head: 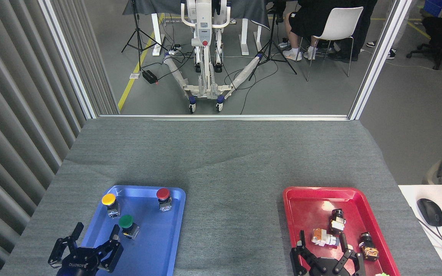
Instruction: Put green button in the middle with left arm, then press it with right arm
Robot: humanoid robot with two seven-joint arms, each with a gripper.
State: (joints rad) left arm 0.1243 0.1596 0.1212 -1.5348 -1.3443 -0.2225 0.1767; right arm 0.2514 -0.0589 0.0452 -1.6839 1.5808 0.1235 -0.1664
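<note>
Green button [127, 224] sits in blue tray [155, 245], seemingly untouched by spread left gripper [95, 232].

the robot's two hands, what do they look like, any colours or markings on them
Both are black, with jointed metal-looking fingers set on a broad black palm block. The left hand carries white ROBOTIQ lettering across its palm, seen upside down from the head view. The right hand is the same build; its palm is mostly cut off by the picture's lower edge, so no lettering can be read. No cables show.

A robotics lab: beyond the grey cloth-covered counter [221, 161] stand a white wheeled lift frame [204, 57] trailing cables, black tripods [138, 34], yellow floor tape [136, 65], and a seated person on a white chair [336, 27].
</note>
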